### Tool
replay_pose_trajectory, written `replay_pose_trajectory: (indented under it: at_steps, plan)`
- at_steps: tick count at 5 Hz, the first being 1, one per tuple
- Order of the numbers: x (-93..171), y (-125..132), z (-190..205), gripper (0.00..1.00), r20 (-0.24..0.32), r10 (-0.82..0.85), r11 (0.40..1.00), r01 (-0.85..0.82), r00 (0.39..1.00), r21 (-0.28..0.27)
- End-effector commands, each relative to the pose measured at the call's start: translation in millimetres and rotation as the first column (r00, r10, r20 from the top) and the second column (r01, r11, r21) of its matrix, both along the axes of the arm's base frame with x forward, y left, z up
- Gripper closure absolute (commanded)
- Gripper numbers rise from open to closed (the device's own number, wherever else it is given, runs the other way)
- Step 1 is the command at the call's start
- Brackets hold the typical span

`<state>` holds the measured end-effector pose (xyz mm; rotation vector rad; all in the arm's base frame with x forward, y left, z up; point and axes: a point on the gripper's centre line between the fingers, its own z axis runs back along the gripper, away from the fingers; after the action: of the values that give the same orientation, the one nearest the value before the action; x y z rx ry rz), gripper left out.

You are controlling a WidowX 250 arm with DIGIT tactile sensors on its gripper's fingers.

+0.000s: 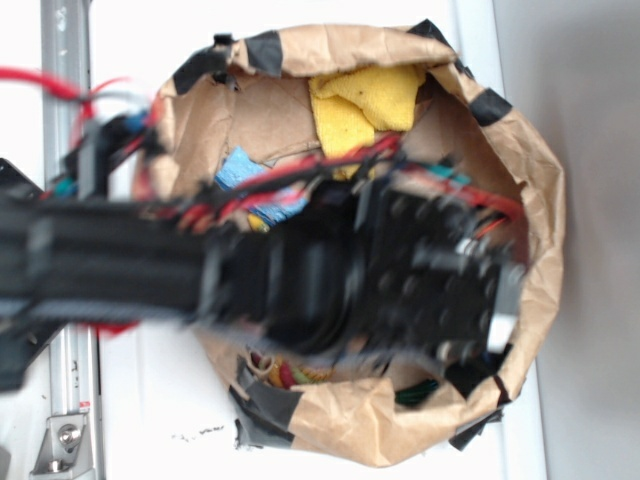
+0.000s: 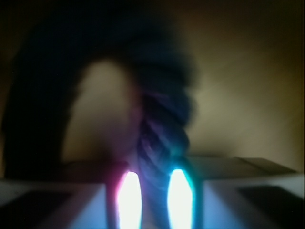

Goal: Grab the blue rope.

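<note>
While gripper (image 2: 153, 200) pinches blue rope (image 2: 162, 133), paper bag (image 1: 530, 200) holds yellow cloth (image 1: 360, 105), blue sponge (image 1: 240, 170)

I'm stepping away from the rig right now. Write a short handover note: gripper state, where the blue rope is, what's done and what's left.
Gripper: down inside the brown paper bag, jaws on either side of the blue rope. Whether they have closed firmly on it cannot be told; the wrist view is blurred.
Blue rope: arches up in front of the wrist camera, one strand running down between the fingertips.
Done: the arm has reached into the bag and straddles the rope.
Left: confirm the clamp, then lift the rope out.
Also in the bag: a yellow cloth.
</note>
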<state>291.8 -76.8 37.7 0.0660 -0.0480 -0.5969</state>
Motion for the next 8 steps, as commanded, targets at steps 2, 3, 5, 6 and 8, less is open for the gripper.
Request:
replay_pose_trajectory:
  at_steps: [2,3,5,6,8]
  plan:
    - [-11,34,125,1.0,0.168,0.376,0.927,-0.371,0.911,-0.063]
    - [-16,49,128,0.0,0.175,0.358,0.932,-0.339,0.917,-0.127]
    - [-2,40,75,0.0,0.16,0.237,0.953,-0.196,0.958,-0.233]
    - [14,15,52,0.0,0.162,0.136,0.966,-0.095,0.977,-0.24]
    - [45,-1,16,0.0,0.111,0.089,0.979,-0.066,0.99,-0.193]
